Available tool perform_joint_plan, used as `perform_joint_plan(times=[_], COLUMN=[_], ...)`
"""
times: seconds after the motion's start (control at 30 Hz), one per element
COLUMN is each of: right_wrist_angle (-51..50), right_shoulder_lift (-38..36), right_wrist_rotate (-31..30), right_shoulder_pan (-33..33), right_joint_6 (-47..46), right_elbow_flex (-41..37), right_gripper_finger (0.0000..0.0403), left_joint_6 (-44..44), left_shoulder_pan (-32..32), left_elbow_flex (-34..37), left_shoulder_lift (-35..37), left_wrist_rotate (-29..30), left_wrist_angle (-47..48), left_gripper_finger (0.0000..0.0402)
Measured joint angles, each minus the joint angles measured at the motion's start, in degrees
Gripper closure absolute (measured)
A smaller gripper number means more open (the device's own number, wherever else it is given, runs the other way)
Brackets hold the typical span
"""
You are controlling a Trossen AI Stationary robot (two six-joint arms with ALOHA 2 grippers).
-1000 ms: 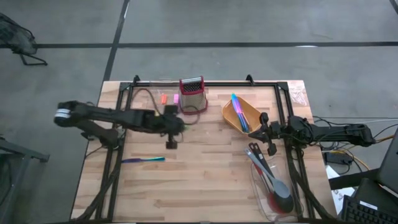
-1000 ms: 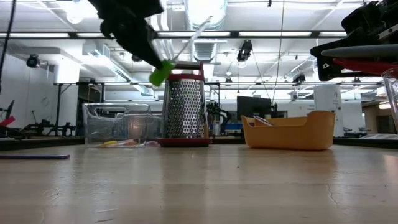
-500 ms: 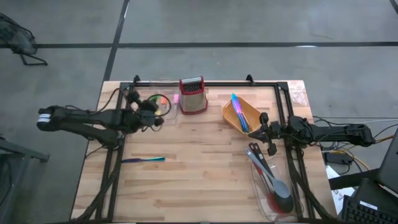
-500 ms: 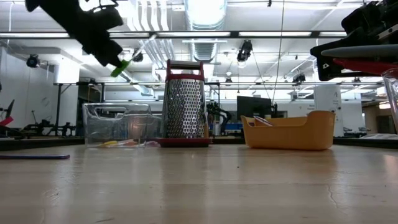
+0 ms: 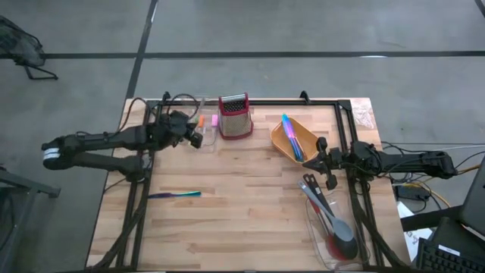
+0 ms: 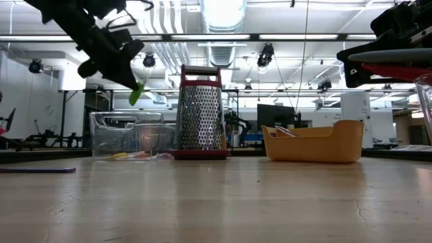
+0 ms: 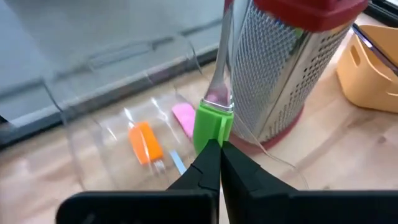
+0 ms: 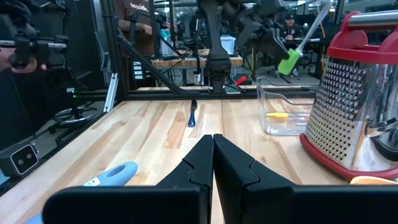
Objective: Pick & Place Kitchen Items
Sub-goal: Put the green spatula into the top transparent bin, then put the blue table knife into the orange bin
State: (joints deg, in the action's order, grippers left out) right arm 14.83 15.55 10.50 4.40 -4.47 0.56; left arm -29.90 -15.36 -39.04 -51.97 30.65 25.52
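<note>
Looking straight down, the left gripper [image 5: 191,136] hangs over the clear bin [image 5: 198,105] at the table's back edge, just beside the red-topped box grater [image 5: 234,115]; the green-handled utensil it carries is hard to make out here. A blue utensil [image 5: 174,195] lies on the bare wood, well apart. The right gripper [image 5: 327,167] waits near the orange tray [image 5: 292,145].

From table height, the green handle [image 6: 137,92] tilts downward above the bin, its shaft angled toward the grater.

Past the left wrist, the jaws are clamped on the very end of the green handle [image 7: 212,125], above orange [image 7: 144,141] and pink pieces [image 7: 184,118]. With so little handle gripped and the shaft alongside the grater [image 7: 286,68], a release could probably tip the utensil against it or over the rim.

The right wrist shows its own jaws pressed together, holding nothing.
</note>
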Motion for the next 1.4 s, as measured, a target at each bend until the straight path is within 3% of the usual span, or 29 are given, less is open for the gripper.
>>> perform_joint_plan(times=[0.27,0.6,0.93,1.07,1.23,1.4], right_wrist_angle=[0.0,0.0,0.0,0.0,0.0,0.0], right_shoulder_lift=[0.0,0.02,0.0,0.0,0.0,0.0], right_wrist_rotate=[0.0,0.0,-0.01,0.0,0.0,0.0], right_shoulder_pan=[0.0,0.0,0.0,0.0,0.0,0.0], right_joint_6=[0.0,0.0,0.0,0.0,0.0,0.0], right_elbow_flex=[0.0,0.0,0.0,0.0,0.0,0.0], right_gripper_finger=[0.0394,0.0394,0.0394,0.0394,0.0394,0.0394], left_joint_6=[-1.45,-4.6,-3.39,1.6,8.54,8.58], left_shoulder_pan=[-8.18,-10.09,-10.05,-9.91,-4.72,7.04], left_elbow_flex=[2.43,4.76,4.43,3.37,1.39,1.64], left_shoulder_lift=[-1.3,-1.48,-1.39,-1.25,-0.2,0.18], left_wrist_rotate=[-11.77,-13.28,-13.91,-19.2,-33.79,-33.01], left_wrist_angle=[0.1,0.7,1.06,1.16,0.58,0.48], left_gripper_finger=[0.039,0.0381,0.0285,0.0249,0.0241,0.0253])
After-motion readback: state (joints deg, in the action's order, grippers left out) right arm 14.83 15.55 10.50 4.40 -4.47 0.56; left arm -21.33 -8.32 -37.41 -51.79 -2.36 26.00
